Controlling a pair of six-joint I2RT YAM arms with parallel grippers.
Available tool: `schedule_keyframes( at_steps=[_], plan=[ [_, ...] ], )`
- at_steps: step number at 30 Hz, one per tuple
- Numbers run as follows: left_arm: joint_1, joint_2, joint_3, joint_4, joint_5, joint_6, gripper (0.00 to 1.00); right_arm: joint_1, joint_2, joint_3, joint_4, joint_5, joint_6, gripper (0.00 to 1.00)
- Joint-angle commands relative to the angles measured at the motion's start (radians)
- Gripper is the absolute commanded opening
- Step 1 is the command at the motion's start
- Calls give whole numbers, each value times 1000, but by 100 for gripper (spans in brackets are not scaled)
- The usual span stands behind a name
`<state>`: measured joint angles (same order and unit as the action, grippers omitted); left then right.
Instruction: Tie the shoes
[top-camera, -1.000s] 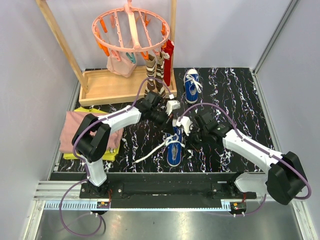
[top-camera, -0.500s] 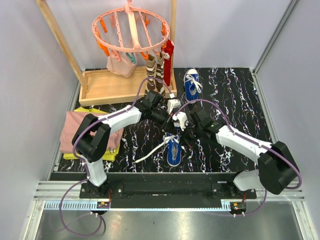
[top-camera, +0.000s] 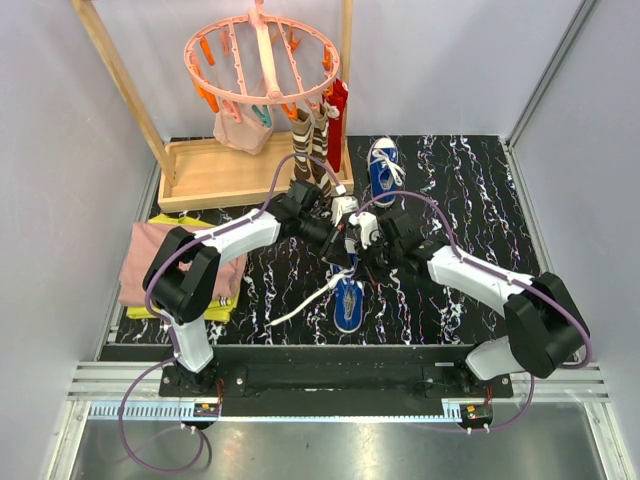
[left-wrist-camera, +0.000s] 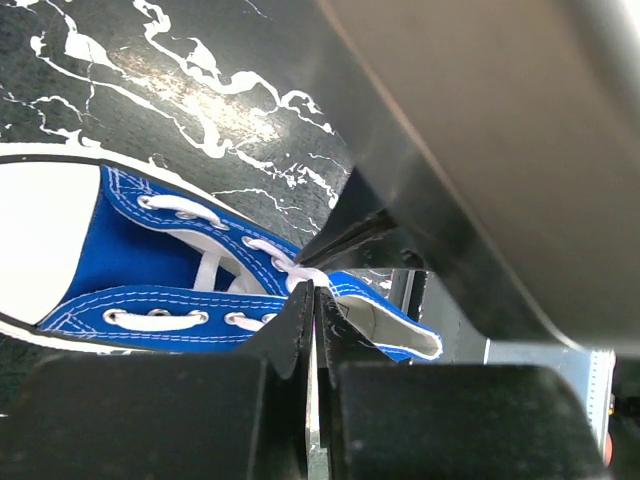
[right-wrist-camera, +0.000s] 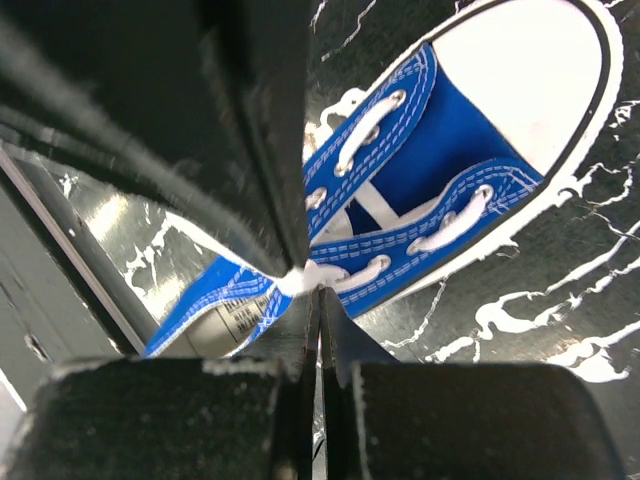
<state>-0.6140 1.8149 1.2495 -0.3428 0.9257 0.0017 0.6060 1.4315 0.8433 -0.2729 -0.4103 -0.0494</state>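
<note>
Two blue shoes with white toe caps lie on the black marbled mat. The far shoe (top-camera: 383, 170) sits at the back, away from both arms. Over the tongue end of the near shoe (top-camera: 349, 300) (left-wrist-camera: 130, 250) (right-wrist-camera: 450, 140), my left gripper (top-camera: 343, 245) (left-wrist-camera: 313, 292) and right gripper (top-camera: 360, 252) (right-wrist-camera: 320, 292) meet tip to tip. Both are shut, each pinching the white lace (left-wrist-camera: 298, 274) (right-wrist-camera: 300, 278) at the top eyelets. A pale strip of lace shows between the left jaws. One loose lace tail (top-camera: 300, 305) trails left across the mat.
A wooden rack with a pink clip hanger (top-camera: 262, 60) and hanging socks (top-camera: 315, 140) stands on a wooden base (top-camera: 225, 172) at the back left. Folded pink and yellow cloths (top-camera: 150, 265) lie at the mat's left edge. Grey walls close in both sides.
My right gripper has swung left and away from me, from the near shoe's right side to its tongue end, meeting the left gripper. The left arm barely moved. Both stayed shut.
</note>
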Motion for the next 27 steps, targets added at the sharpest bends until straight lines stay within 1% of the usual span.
schedule_keyframes(
  at_steps=[1,8,12,16,23,25,27],
  plan=[
    [8,-49,-13,37,62,-32,0,-9,15,30,84,-7,115,1],
    [20,-54,-35,65,74,-69,0,-32,40,16,149,-53,212,2],
    [22,-66,-55,71,81,-80,0,-57,55,-6,198,-77,275,5],
    [22,-74,-76,83,73,-91,0,-75,75,-10,242,-110,324,5],
    [25,-75,-82,94,68,-103,0,-95,87,-38,327,-177,479,9],
    [25,-77,-87,100,67,-109,0,-109,96,-47,343,-205,511,9],
    [25,-77,-90,103,65,-112,0,-121,112,-56,368,-251,578,10]
  ],
)
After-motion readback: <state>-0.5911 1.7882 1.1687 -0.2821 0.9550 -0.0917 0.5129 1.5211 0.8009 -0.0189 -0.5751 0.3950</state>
